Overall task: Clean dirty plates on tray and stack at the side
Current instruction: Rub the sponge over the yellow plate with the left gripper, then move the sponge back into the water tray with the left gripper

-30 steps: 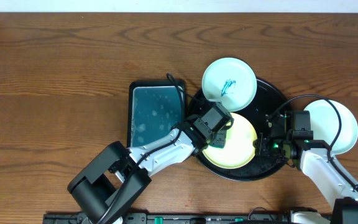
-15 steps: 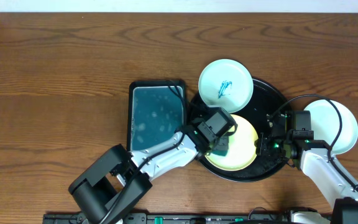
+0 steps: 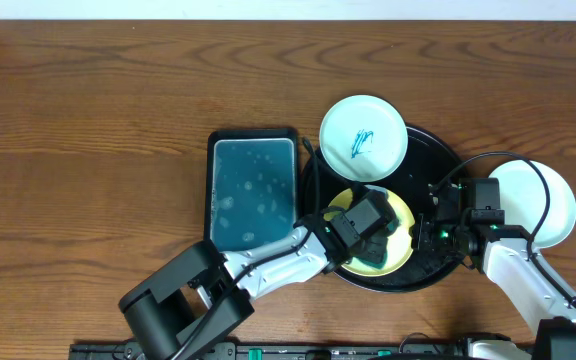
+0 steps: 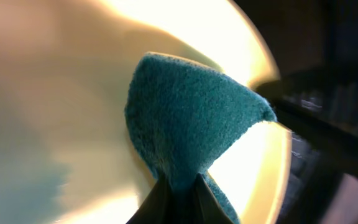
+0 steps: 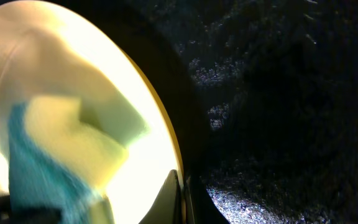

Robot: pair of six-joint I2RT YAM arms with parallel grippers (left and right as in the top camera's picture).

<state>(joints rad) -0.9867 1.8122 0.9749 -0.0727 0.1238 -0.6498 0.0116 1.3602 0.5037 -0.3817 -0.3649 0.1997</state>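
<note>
Left gripper (image 4: 178, 190) pinching teal sponge (image 4: 191, 118) against yellow plate (image 4: 55, 93), right gripper (image 5: 180, 190) jaws nipped on its rim, black tray (image 3: 443, 155) beneath.

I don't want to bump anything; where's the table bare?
Free: everything left of the teal tray, plus the far strip. Crowded: the black tray, with yellow plate, marked plate, left gripper and right gripper; white plate beside it.

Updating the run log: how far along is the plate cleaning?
Looks done: one clean pale plate sits on the table right of the black tray. In hand: the left pincer presses a teal sponge on the yellow plate in the tray, while the right pincer pinches that plate's rim. Left: the pale plate with a teal scribble, overlapping the tray's far rim, then stacking.
</note>
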